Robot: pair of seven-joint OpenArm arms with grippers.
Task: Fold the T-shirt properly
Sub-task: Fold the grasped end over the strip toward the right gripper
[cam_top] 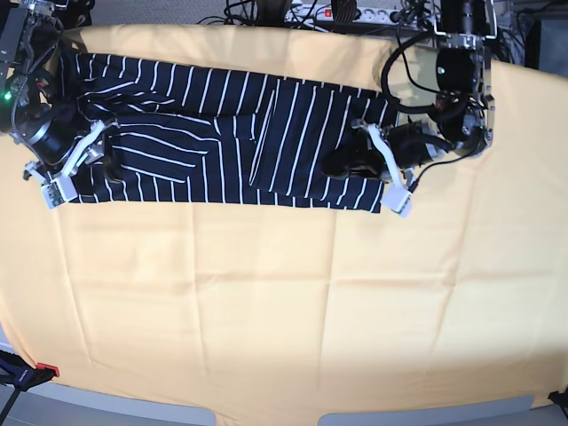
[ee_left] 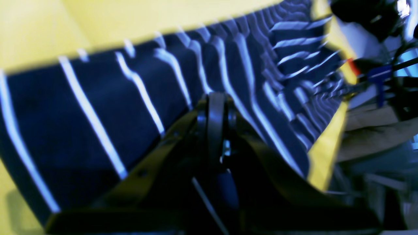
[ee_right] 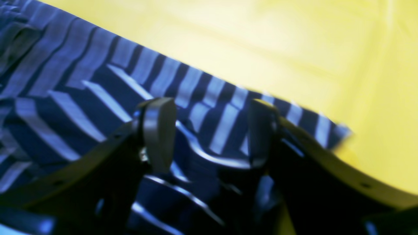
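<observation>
The T-shirt (cam_top: 231, 133), dark navy with thin white stripes, lies spread lengthwise across the far part of the yellow-orange cloth (cam_top: 284, 293). My left gripper (cam_top: 342, 164) is over the shirt's right end. In the left wrist view its jaws (ee_left: 215, 98) are pressed together at the striped cloth (ee_left: 98, 107), which bends toward the tips. My right gripper (cam_top: 111, 164) is at the shirt's left end. In the right wrist view it (ee_right: 209, 130) is open, with the fingers either side of a raised fold of the shirt (ee_right: 81, 98).
The yellow-orange cloth covers the whole table, and most of it lies in front of the shirt. Cables and a power strip (cam_top: 342, 12) lie along the far edge. Both arm bases stand at the far corners.
</observation>
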